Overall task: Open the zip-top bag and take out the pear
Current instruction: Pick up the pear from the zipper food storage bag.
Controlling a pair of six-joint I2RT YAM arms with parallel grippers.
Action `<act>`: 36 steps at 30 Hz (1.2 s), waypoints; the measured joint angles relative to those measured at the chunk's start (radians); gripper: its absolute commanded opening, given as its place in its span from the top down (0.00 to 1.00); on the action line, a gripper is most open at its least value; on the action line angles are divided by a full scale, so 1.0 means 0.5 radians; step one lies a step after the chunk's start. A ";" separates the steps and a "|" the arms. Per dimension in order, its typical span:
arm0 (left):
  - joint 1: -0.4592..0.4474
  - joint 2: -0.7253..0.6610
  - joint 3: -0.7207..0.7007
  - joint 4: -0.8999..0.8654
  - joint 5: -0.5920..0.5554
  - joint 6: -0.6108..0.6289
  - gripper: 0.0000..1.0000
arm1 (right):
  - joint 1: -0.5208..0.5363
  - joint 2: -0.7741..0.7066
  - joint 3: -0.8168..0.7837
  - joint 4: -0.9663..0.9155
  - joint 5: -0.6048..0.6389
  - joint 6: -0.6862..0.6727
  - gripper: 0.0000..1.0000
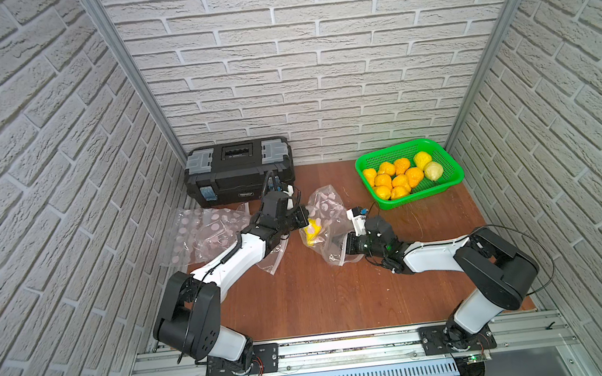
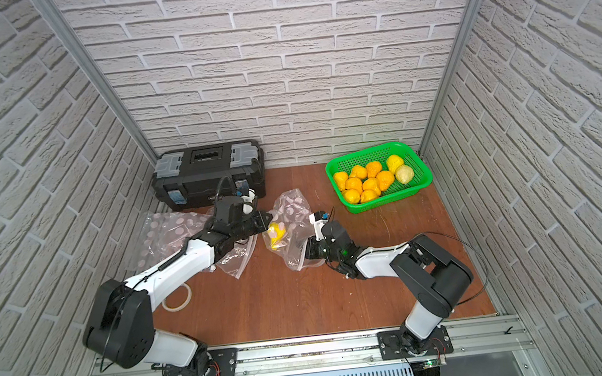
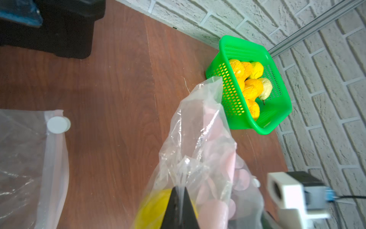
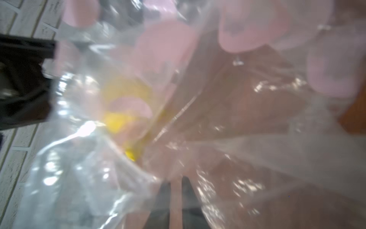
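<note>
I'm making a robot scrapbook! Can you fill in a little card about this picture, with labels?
Pear: yellow, inside the zip-top bag
Left gripper: shut, pinching the bag's film near the pear
Right gripper: shut on the bag's other side
Green basket: back right, holds yellow and orange fruit
Toolbox: black, back left
Spare bags: near the toolbox

Both top views bright, light even, only soft faint shadows on table [image 1: 324, 302]. Left wrist view sharp far off, fuzzy up close; wall [image 3: 326, 119] lines curve near edges. Right wrist view blurry all over, white shiny spots on bag [image 4: 87, 128] plastic.
</note>
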 measured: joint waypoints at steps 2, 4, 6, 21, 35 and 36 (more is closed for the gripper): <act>0.000 -0.007 0.003 0.018 0.032 -0.036 1.00 | -0.004 0.087 -0.001 0.014 -0.008 0.017 0.79; 0.000 -0.016 0.003 0.018 0.048 -0.073 1.00 | -0.007 0.147 -0.006 0.003 -0.008 0.030 0.78; 0.001 -0.032 0.003 0.017 0.057 -0.102 1.00 | -0.010 0.188 -0.006 -0.034 0.002 0.037 0.78; 0.147 -0.454 -0.092 -0.359 -0.386 -0.220 1.00 | -0.089 0.316 0.034 -0.019 -0.007 0.121 0.79; 0.197 0.056 -0.278 -0.293 -0.358 -0.237 1.00 | -0.094 0.249 0.005 -0.026 -0.047 0.060 0.60; 0.197 0.095 -0.278 -0.282 -0.346 -0.236 1.00 | -0.093 0.211 -0.006 -0.067 -0.040 0.033 0.58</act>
